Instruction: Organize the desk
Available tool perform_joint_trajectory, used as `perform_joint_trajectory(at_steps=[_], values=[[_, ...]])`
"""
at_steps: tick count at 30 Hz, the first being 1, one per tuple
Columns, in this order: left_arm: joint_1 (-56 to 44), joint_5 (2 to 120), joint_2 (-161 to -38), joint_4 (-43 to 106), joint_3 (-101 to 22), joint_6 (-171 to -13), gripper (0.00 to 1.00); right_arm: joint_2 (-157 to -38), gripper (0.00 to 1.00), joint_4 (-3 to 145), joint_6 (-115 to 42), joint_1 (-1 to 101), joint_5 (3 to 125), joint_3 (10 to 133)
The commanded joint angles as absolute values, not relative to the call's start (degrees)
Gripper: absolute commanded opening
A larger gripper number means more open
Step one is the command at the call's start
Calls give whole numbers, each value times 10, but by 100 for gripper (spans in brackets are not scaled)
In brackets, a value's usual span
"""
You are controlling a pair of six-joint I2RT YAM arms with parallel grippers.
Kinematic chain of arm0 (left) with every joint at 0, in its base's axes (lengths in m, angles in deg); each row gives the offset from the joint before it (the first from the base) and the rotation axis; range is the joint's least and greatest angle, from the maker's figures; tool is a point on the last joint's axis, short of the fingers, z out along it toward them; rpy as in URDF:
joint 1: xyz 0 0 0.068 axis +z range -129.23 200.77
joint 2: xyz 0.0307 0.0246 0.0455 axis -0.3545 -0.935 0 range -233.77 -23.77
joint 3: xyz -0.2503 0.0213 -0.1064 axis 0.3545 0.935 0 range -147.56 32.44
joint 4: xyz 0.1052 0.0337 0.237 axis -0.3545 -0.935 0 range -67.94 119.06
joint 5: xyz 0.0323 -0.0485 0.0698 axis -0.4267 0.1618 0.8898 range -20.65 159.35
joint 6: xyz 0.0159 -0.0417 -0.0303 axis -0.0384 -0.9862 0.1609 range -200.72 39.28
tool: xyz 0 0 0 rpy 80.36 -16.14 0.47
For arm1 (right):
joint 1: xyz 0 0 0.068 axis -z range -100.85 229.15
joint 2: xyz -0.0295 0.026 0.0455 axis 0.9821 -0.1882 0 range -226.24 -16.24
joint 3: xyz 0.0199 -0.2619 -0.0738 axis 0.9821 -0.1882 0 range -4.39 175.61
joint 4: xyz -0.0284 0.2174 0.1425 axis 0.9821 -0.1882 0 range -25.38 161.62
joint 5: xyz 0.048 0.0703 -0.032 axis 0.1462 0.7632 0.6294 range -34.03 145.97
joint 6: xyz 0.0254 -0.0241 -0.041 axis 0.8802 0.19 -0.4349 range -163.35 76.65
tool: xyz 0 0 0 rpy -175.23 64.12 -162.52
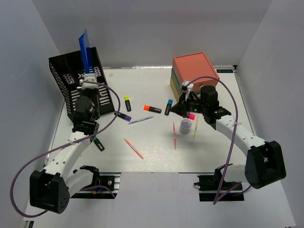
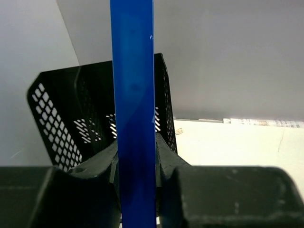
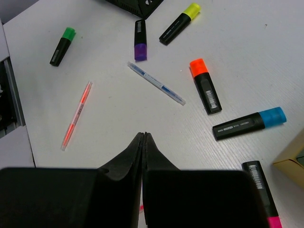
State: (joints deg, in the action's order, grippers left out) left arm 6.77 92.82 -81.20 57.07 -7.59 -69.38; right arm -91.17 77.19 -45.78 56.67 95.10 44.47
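The white table [image 1: 152,156] is stretching from the arm bases at 6 o'clock to the back wall at 12, carrying everything.

Nearest, a green-capped highlighter [image 1: 98,143] [image 3: 62,45] is lying at about 8 o'clock beside the left arm. An orange-pink pen [image 1: 133,148] [image 3: 76,115] is lying at a slant around 7. A pink pen [image 1: 175,135] and a yellow pen [image 1: 195,129] are lying near 4, on either side of a small clear jar [image 1: 185,125] with something purple in it.

Toward the middle, a purple-capped highlighter [image 1: 123,115] [image 3: 140,45] and a thin blue pen [image 1: 140,120] [image 3: 156,83] are lying close together. Just past them an orange-capped highlighter [image 1: 152,109] [image 3: 205,85], a yellow-capped one [image 1: 127,103] [image 3: 179,23] and a blue-capped one [image 1: 168,107] [image 3: 249,124] are lying apart from one another.

The right tool [image 1: 180,110] [image 3: 143,137] is hovering over the table around 2 o'clock, its fingers pressed together with nothing between them. A pink-capped highlighter [image 1: 190,116] [image 3: 263,194] is lying just beside it.

The left tool [image 1: 87,78] [image 2: 135,159] is pinching a blue plastic sheet [image 1: 85,47] [image 2: 134,71], holding it upright (slightly tilted in the top view) over the black mesh file rack [image 1: 64,76] [image 2: 57,109] at 10 o'clock. I cannot tell whether the sheet's lower edge is touching the rack.

At 1 o'clock a stacked drawer box [image 1: 194,73] [image 3: 292,156], orange on top with green and yellow below, is standing near the back edge.
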Motion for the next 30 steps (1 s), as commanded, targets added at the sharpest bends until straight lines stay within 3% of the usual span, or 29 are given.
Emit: perform_joint_trajectory(at_steps=[1,23,30], values=[[67,933,-840,689,-76,-678,0,-890,0,789,-474,568,945,436],[72,968,-1026,998,7,-674,0,-899,0,791,-484,573,942,432],[72,981,-1056,1009,19,-703,0,-905,0,789,-483,580,947,432]])
